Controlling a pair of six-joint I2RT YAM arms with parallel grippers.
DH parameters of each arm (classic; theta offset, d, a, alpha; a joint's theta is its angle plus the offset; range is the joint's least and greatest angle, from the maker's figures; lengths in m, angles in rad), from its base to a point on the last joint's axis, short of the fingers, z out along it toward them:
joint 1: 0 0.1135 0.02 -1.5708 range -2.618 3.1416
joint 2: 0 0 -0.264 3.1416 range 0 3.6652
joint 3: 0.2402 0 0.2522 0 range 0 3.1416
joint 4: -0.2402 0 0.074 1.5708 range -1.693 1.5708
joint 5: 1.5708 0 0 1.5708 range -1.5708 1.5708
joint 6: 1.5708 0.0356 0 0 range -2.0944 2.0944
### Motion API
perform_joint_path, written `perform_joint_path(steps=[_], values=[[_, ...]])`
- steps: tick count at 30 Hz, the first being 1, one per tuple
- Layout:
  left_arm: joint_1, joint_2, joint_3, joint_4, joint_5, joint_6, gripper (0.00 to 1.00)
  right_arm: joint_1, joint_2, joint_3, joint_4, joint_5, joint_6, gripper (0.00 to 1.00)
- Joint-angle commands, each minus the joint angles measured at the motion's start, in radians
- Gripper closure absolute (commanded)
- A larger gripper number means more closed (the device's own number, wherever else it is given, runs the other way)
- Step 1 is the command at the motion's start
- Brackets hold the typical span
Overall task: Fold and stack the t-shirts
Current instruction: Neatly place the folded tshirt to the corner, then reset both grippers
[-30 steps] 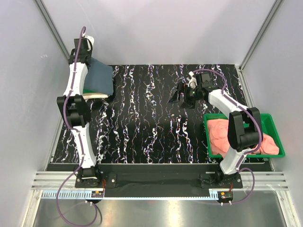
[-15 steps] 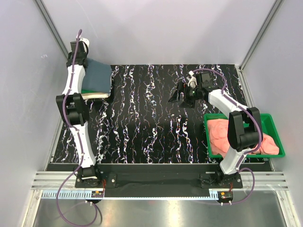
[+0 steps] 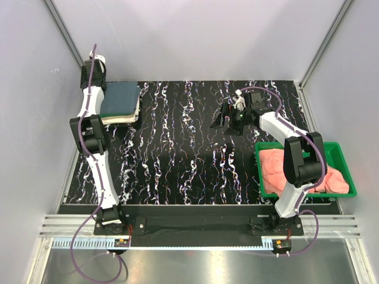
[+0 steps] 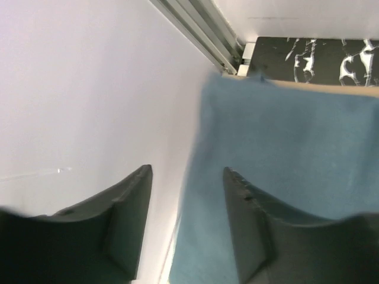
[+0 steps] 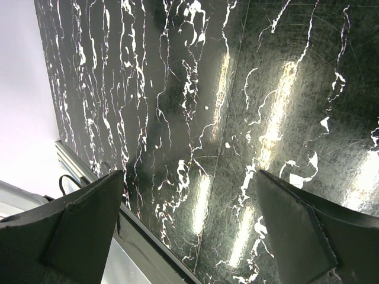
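So the folded slate-blue t-shirt (image 3: pixel 121 97) is lying flat and smooth in the far-left corner of the black table with white marble-like streaks (image 3: pixel 177 154). It's a neat rectangle with a cream folded cloth (image 3: pixel 121 119) peeking out underneath. The left gripper (image 4: pixel 186 177) hangs right over the shirt's left edge, next to the plain white wall (image 4: pixel 77 89). Its dark matte fingers are spread apart with nothing pinched between them. The right gripper (image 5: pixel 190 174) hovers over the glossy middle-right part of the table, jaws spread wide and holding nothing. The crumpled salmon-pink t-shirts (image 3: pixel 278 168) sit in a lumpy heap inside the green plastic bin (image 3: pixel 349 177) at the near-right side.
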Motion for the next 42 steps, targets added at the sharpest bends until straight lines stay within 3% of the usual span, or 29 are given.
perform_joint_path(steps=[1,4,13,18,23,25,27,31,36,42], values=[[0.005,0.016,0.065,0.100,-0.048,-0.068,0.33,-0.004,-0.005,0.015,0.029,-0.009,0.003,0.00],[0.000,0.001,0.044,0.097,-0.043,-0.104,0.28,-0.004,0.000,0.016,0.029,-0.006,0.003,0.00],[-0.050,-0.172,-0.137,0.049,0.101,-0.278,0.30,-0.004,-0.014,0.010,0.028,-0.008,-0.001,0.00],[-0.063,-0.258,-0.225,-0.005,0.341,-0.429,0.42,-0.004,-0.008,0.005,0.029,-0.014,0.000,0.00],[-0.101,-0.315,-0.323,-0.011,0.431,-0.498,0.50,-0.004,-0.020,0.004,0.028,-0.020,0.000,0.00],[-0.112,-0.324,-0.366,-0.013,0.492,-0.519,0.61,-0.004,-0.019,0.008,0.029,-0.023,0.000,0.00],[-0.124,-0.358,-0.419,-0.011,0.565,-0.547,0.64,-0.004,-0.014,0.010,0.029,-0.029,0.002,0.00],[-0.243,-0.500,-0.516,-0.025,0.526,-0.515,0.67,-0.006,-0.048,0.005,0.014,-0.014,0.012,0.00],[-0.371,-0.681,-0.722,0.001,0.670,-0.591,0.64,-0.006,-0.163,0.032,-0.037,0.028,0.049,0.00],[-0.552,-0.914,-0.901,0.004,0.741,-0.573,0.47,-0.004,-0.417,-0.076,-0.034,0.173,0.063,0.00]])
